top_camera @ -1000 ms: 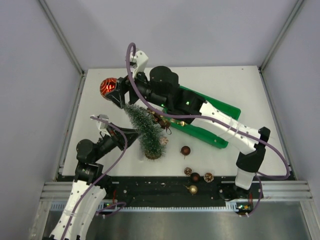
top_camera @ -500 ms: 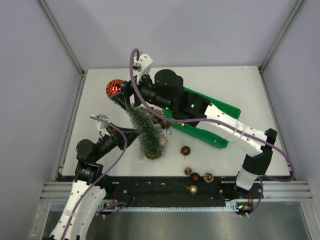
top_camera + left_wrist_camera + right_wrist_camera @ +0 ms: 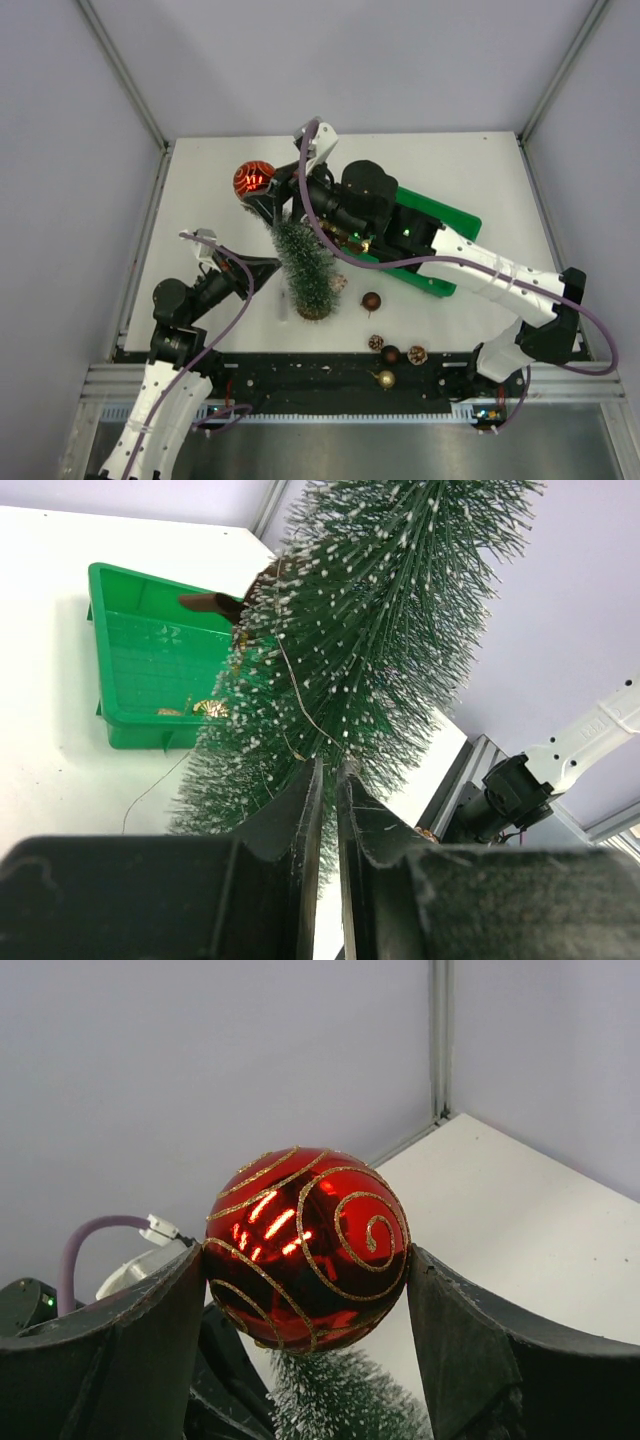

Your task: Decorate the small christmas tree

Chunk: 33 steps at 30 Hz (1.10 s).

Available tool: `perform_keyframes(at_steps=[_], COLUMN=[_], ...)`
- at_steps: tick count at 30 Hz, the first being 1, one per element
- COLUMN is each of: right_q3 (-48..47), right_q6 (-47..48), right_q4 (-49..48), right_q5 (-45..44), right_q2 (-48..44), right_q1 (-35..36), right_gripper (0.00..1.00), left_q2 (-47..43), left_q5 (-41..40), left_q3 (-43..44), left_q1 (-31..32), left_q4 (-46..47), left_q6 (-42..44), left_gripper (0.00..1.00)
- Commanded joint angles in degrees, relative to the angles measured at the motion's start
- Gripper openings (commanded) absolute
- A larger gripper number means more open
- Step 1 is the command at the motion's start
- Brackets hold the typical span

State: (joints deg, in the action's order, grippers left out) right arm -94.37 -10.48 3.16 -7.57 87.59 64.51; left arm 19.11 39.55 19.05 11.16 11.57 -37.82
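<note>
The small christmas tree (image 3: 303, 262) stands on its wooden disc near the table's front, tip leaning toward the back left. My left gripper (image 3: 272, 268) reaches it from the left. In the left wrist view the jaws of the left gripper (image 3: 330, 765) stand almost together, pinching the tree's (image 3: 370, 630) lower bristles. My right gripper (image 3: 255, 186) hovers just behind the tip, shut on a red ball (image 3: 252, 179) with gold glitter swirls. The right wrist view shows the ball (image 3: 305, 1250) wedged between both fingers, and the tree top (image 3: 340, 1400) below it.
A green tray (image 3: 458, 215) lies at the back right, partly under the right arm; gold bits lie in the tray (image 3: 130, 620). A dark red ball (image 3: 371, 300), pine cones (image 3: 417, 354), a dark ball (image 3: 390, 354) and a gold ball (image 3: 385, 379) sit at the front.
The right arm has carried the red ball rightward, from the back left to just behind the tree tip. The tree stands straighter and slightly further right. The left jaws have narrowed.
</note>
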Motion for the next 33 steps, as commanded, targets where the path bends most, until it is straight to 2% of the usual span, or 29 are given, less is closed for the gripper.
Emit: perform_keyframes(at_steps=[1, 10, 24, 33], right_q3=[0.76, 0.85, -2.05, -5.56], right_q6=[0.81, -0.24, 0.81, 1.07], right_q4=[-5.44, -7.46, -8.78, -8.52], right_q5=[-0.34, 1.07, 0.19, 1.07], right_q2=[-2.78, -2.78, -0.58, 2.14], right_q1=[0.88, 0.97, 0.97, 0.97], right_gripper=[0.66, 0.65, 0.65, 0.64], left_q2=[-5.23, -0.49, 5.14, 5.93], left_q5=[-0.26, 2.64, 1.85, 1.93], left_q3=[0.2, 3.36, 6.09, 5.39], left_q1=[-1.05, -0.79, 1.76, 2.73], left_q4=[1.52, 8.28, 11.63, 11.02], left_q6=[0.03, -1.29, 3.02, 4.6], left_gripper=[0.16, 0.2, 0.22, 0.13])
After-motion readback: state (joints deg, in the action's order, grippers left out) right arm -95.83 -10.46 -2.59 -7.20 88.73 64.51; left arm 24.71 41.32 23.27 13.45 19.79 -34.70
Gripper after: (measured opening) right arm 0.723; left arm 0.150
